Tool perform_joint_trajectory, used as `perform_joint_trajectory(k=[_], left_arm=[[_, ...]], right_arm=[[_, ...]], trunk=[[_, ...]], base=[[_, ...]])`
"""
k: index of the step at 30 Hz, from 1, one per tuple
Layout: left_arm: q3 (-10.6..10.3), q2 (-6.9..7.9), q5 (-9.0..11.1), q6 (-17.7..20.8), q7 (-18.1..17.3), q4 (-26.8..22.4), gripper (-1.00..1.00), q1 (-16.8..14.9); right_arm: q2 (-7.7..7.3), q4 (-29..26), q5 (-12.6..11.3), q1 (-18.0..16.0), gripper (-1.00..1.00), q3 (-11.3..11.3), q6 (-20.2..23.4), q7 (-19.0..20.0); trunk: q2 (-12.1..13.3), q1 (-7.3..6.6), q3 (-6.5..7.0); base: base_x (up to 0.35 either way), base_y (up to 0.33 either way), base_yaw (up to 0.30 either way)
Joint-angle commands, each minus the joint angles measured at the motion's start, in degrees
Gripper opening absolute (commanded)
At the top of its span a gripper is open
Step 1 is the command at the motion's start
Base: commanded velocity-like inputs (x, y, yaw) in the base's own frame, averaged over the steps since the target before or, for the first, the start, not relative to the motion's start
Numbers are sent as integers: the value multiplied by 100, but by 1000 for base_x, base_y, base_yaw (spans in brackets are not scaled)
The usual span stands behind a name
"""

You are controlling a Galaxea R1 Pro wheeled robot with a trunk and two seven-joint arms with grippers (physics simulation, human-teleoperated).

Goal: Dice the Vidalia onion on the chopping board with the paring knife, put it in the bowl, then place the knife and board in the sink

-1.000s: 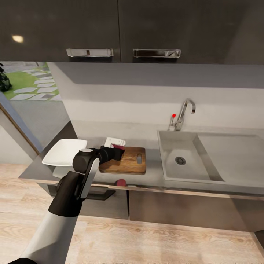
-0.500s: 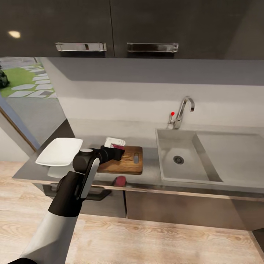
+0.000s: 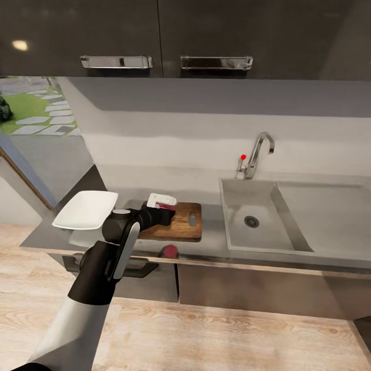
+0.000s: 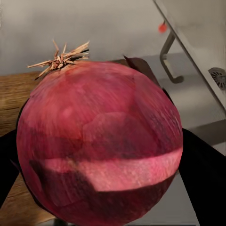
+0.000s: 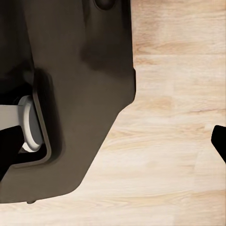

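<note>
Grey countertop carried the chopping board, sink alongside. Left gripper clamped the red onion over the board; right gripper's state couldn't be told.

A large red onion takes up most of the left wrist view, its dry, spiky root tuft sticking out of the top. Dark gripper fingers flank it on both sides, closed against its skin. Behind it lie the brown wooden chopping board, the grey countertop, the chrome tap with its red knob and the sink
</note>
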Motion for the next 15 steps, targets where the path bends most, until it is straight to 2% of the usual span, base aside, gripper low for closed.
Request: perform_joint_trajectory(k=[1,15], left_arm=[[2,-2,34,28,17,-3,-100,15],[2,-2,33,28,17,-3,-100,55]], right_arm=[[8,-9,60,5,100,-33,-10,0],[9,-9,60,4,100,-33,-10,0]], trunk=[[-10,3,-9],[-10,3,-13]], base=[[-21,14,0],[-3,2,0]])
